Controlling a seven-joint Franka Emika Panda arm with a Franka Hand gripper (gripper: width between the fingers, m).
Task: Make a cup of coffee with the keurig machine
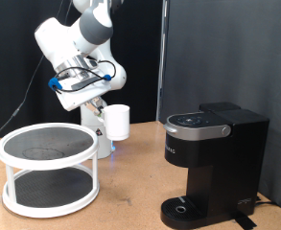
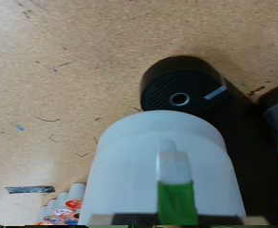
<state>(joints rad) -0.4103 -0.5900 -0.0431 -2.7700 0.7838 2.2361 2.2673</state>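
Gripper [image 1: 109, 113] w/ cup [image 1: 117, 121]; Keurig [image 1: 212, 163] logo unreadable.

A two-tier round white rack [image 1: 47, 171] with dark mesh shelves stands on the light wooden surface [image 1: 130, 196] at the exterior view's left, a black backdrop [image 1: 217, 57] hangs behind, and colourful printed packaging [image 2: 63, 206] lies on the surface in the wrist view.
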